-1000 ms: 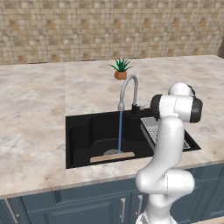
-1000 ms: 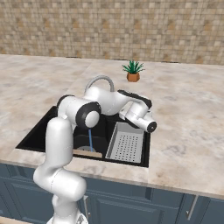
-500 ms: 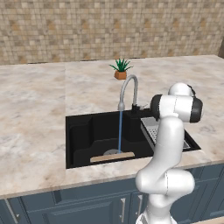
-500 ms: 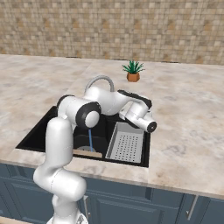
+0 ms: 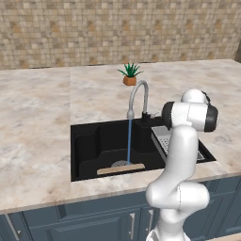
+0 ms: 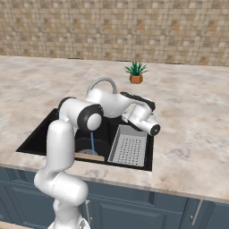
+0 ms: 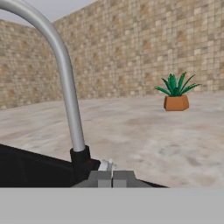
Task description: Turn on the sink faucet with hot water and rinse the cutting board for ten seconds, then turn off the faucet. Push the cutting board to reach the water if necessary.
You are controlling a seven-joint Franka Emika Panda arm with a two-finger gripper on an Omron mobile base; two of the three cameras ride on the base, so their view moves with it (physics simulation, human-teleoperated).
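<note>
In the left base view the water point(image 5: 129, 141) is running in a thin blue line from the sink faucet point(image 5: 137, 96) into the sink point(image 5: 87, 146), and it is landing at the far edge of the cutting board point(image 5: 121, 169), which is lying flat on the basin floor near the front wall; the worry is that the stream is only grazing the board, so the rinse may be missing most of it unless it gets pushed back under the spout. A grey drain tray point(image 5: 162, 139) is sitting in the right part of the basin, partly hidden by the arm. In the right base view that tray point(image 6: 129, 145) is lying empty, and the board point(image 6: 88, 156) is peeking out behind the arm's elbow beside the stream. In the hand view the gripper point(image 7: 112, 178) is hanging with its tips pressed together, holding nothing, just in front of the faucet's dark base point(image 7: 81, 162) and small handle point(image 7: 106, 165); a careless nudge here could be swinging the handle towards cold or cutting the flow early. A potted plant point(image 7: 176, 94) is standing well apart on the counter point(image 7: 144, 131).
</note>
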